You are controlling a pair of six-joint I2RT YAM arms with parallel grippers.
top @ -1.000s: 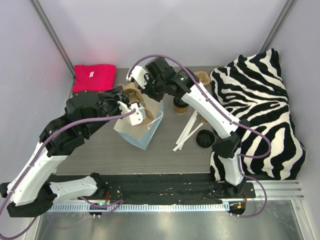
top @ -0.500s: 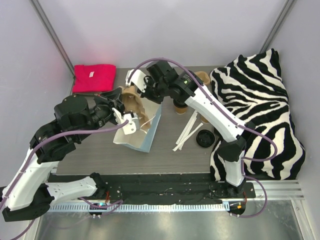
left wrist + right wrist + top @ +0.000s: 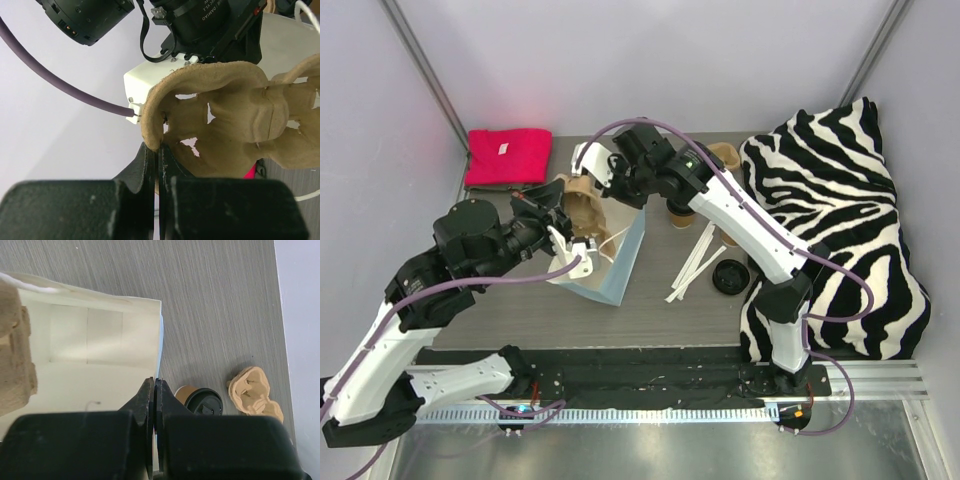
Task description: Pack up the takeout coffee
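The takeout coffee (image 3: 678,208), a tan cup with a black lid (image 3: 202,401), stands on the table just right of the light blue bag (image 3: 616,262). My right gripper (image 3: 623,192) is shut on the bag's top edge (image 3: 159,371), holding its pale inside (image 3: 90,365) open. My left gripper (image 3: 558,202) is shut on the rim of the brown pulp cup carrier (image 3: 584,206), which hangs over the bag's mouth. In the left wrist view the carrier (image 3: 235,120) fills the right side, its edge pinched between the black fingers (image 3: 148,159).
A second pulp carrier (image 3: 725,155) lies at the back, also seen as a carrier (image 3: 252,392) beside the cup. White sticks (image 3: 695,262) and a loose black lid (image 3: 730,277) lie right of the bag. Zebra fabric (image 3: 840,220) fills the right; a red cloth (image 3: 508,155) lies back left.
My left arm has barely moved and still holds the carrier above the bag's mouth. The bag has shifted slightly; my right gripper keeps its hold.
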